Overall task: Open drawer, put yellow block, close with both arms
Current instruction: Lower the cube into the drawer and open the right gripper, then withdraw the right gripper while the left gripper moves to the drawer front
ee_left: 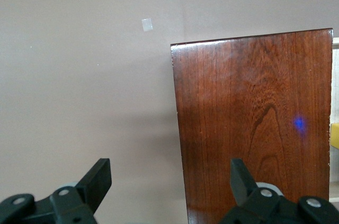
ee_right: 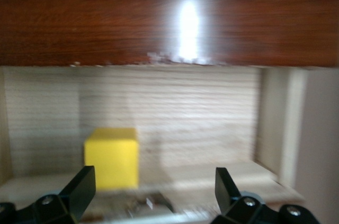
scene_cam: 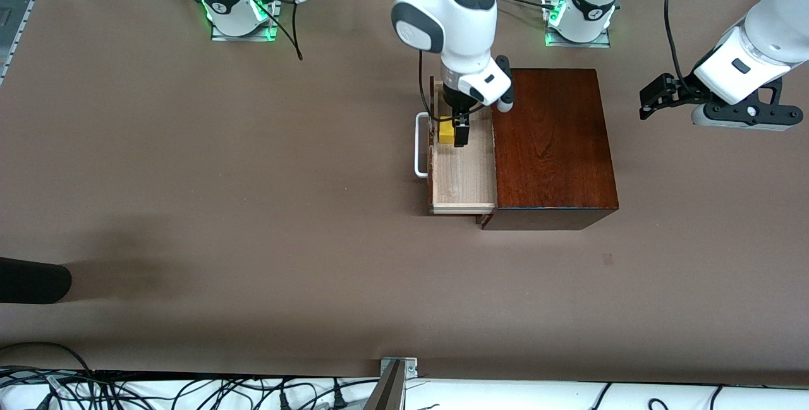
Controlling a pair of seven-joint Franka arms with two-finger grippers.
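Observation:
The dark reddish-brown box (scene_cam: 553, 144) stands mid-table with its drawer (scene_cam: 464, 170) pulled out, white handle (scene_cam: 418, 144) toward the right arm's end. The yellow block (scene_cam: 446, 132) rests on the drawer's pale floor. My right gripper (scene_cam: 452, 129) hangs low over the drawer, open, the block beside one finger and not gripped. The right wrist view shows the block (ee_right: 112, 158), the drawer floor (ee_right: 175, 107), the box (ee_right: 159, 17) and the open gripper (ee_right: 153, 187). My left gripper (scene_cam: 649, 99) waits open and empty in the air beside the box, toward the left arm's end. In the left wrist view the gripper (ee_left: 169, 181) faces the box (ee_left: 254, 123).
A dark rounded object (scene_cam: 31, 280) reaches in at the table's edge toward the right arm's end, nearer the front camera. A small tape mark (scene_cam: 607, 259) lies on the table nearer the camera than the box. Cables run along the front edge.

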